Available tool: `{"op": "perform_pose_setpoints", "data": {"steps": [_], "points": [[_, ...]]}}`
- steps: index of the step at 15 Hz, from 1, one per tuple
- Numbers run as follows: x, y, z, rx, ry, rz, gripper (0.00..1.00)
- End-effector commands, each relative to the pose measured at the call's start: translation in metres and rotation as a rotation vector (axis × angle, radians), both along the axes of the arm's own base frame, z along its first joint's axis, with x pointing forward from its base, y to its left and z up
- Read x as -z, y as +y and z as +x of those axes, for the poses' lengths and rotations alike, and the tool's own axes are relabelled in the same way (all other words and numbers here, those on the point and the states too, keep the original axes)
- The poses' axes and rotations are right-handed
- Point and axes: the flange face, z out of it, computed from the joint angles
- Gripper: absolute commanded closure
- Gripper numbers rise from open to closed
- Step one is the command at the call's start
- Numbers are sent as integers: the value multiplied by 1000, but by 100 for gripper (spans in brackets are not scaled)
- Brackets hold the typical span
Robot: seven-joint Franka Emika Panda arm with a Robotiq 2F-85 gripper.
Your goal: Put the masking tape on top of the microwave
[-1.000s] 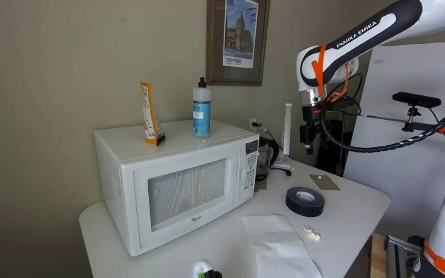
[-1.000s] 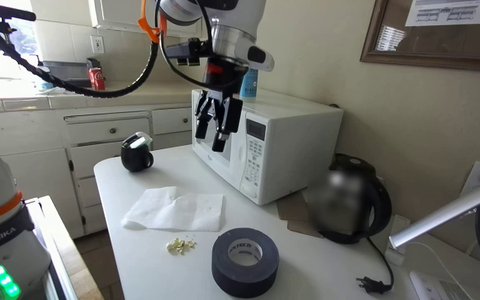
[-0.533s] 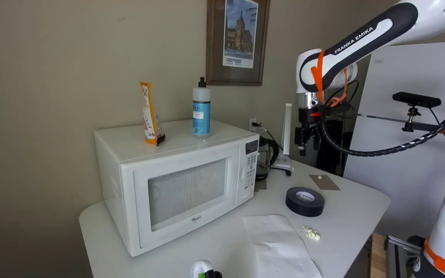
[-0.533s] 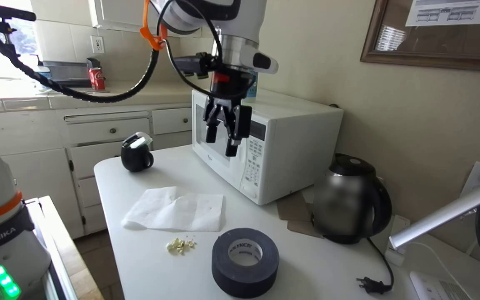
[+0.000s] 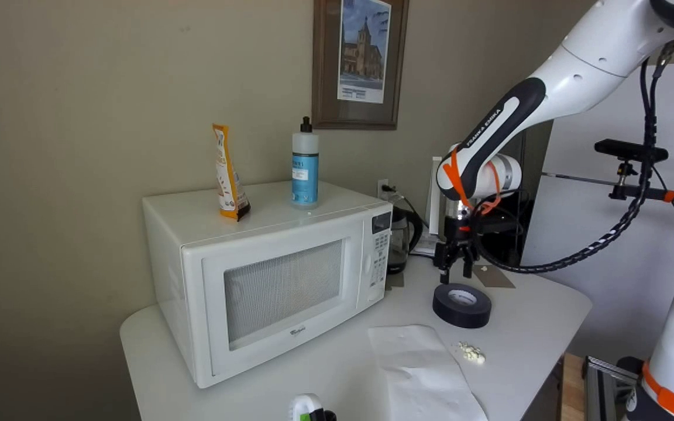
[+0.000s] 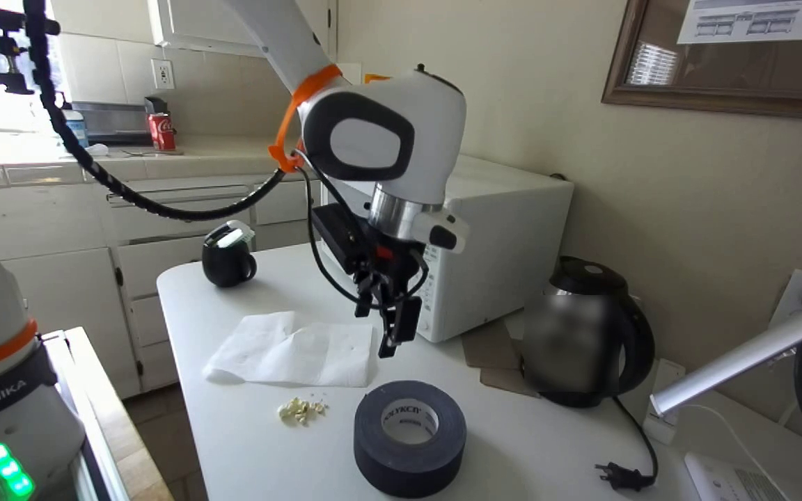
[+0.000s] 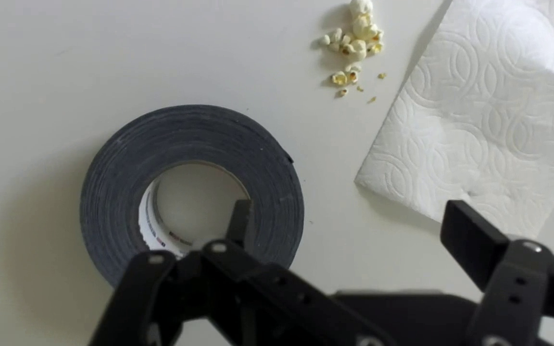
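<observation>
The tape [image 6: 409,456] is lying flat on the surface [image 6: 526,452], its hole facing up, near the popcorn [image 7: 358,49] and the panel end of the microwave [image 5: 287,289]. The tool [image 7: 351,223] is hanging just above, not touching it, its fingers [image 7: 472,242] spread apart, pointing down and gripping nothing. In the wrist view one finger is showing against the hole while its mate is showing outside the rim, across the edge of the towel [image 7: 479,120] (partly a viewpoint effect, the tool being nearer than the tape), so a stretch of the tape's wall is appearing between them. This stance is presumably serving a grasp across that wall, one finger inside and one outside, the whole tape probably being too wide for the gap. The microwave's top is carrying a pouch [image 5: 230,184] and a bottle [image 5: 305,169], both standing; the later placing is likely calling for a spot beside them and a level set-down.
</observation>
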Motion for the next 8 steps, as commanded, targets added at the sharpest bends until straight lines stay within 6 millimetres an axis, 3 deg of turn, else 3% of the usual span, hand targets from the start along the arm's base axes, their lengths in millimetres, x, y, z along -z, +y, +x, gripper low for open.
{"op": "perform_pose_setpoints", "data": {"steps": [1, 3, 8], "points": [[14, -3, 1, 22, 18, 9, 0], [32, -8, 5, 41, 48, 16, 0], [44, -12, 12, 16, 2, -13, 0]]}}
